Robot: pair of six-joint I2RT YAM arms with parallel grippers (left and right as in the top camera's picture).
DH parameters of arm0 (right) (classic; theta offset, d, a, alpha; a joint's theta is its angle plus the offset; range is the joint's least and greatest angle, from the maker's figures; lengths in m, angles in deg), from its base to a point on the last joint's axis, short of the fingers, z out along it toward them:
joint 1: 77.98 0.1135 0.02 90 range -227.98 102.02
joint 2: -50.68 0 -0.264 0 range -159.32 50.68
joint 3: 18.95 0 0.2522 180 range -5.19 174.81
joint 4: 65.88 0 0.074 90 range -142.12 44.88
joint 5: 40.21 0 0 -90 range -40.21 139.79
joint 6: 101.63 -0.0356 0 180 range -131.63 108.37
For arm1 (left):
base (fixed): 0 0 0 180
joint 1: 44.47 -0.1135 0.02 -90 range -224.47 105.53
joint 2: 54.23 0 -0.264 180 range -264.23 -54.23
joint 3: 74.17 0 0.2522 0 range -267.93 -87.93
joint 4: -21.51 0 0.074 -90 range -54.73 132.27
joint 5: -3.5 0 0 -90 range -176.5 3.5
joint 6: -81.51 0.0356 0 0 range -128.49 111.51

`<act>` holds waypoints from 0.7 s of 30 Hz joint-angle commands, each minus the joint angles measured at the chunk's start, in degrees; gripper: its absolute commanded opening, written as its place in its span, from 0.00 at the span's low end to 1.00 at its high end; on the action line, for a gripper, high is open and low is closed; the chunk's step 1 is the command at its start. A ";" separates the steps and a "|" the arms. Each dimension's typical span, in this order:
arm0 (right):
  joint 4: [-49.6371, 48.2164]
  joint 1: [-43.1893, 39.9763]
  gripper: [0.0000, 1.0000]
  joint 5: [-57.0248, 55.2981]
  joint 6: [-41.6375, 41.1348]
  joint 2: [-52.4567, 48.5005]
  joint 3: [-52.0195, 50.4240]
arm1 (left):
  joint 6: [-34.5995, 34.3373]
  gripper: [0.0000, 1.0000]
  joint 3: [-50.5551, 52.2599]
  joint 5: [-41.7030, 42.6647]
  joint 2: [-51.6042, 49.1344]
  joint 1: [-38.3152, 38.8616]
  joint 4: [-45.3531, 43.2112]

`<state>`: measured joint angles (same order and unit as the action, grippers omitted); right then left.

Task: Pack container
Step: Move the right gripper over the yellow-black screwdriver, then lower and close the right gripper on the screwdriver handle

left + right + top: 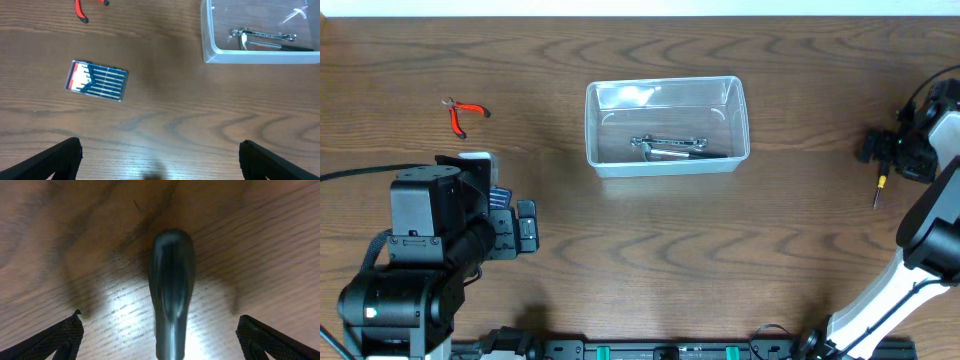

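Observation:
The clear plastic container (665,166) stands at the table's centre with a wrench and a hammer lying in it. It also shows at the top right of the left wrist view (260,56). My left gripper (160,155) is open and empty above bare wood at the lower left (512,226). My right gripper (160,335) is open low over the table at the far right (886,150). Its fingers stand apart on either side of a dark screwdriver handle (171,290) and do not touch it. The screwdriver's thin shaft (878,187) shows overhead.
A small flat case of bits (96,81) lies on the table to the left, partly hidden under my left arm overhead. Red-handled pliers (466,113) lie at the far left back and also show in the left wrist view (82,10).

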<state>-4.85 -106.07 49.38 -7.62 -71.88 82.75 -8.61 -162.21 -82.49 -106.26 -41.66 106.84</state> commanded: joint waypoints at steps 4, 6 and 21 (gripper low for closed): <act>-1.11 -0.81 0.99 0.66 0.79 -1.25 -0.26 | 0.28 0.98 -0.85 -0.85 0.11 -0.17 0.04; -1.20 -0.81 0.99 0.66 0.79 -1.36 -0.28 | 0.28 0.98 -0.85 -0.85 0.11 -0.17 0.04; -1.29 -1.29 0.99 0.87 0.79 -2.43 -0.42 | 0.31 0.99 -0.85 -0.85 0.11 -0.17 0.09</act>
<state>-6.16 -106.62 49.71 -7.60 -72.56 82.75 -8.63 -162.21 -82.47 -106.26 -41.64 106.84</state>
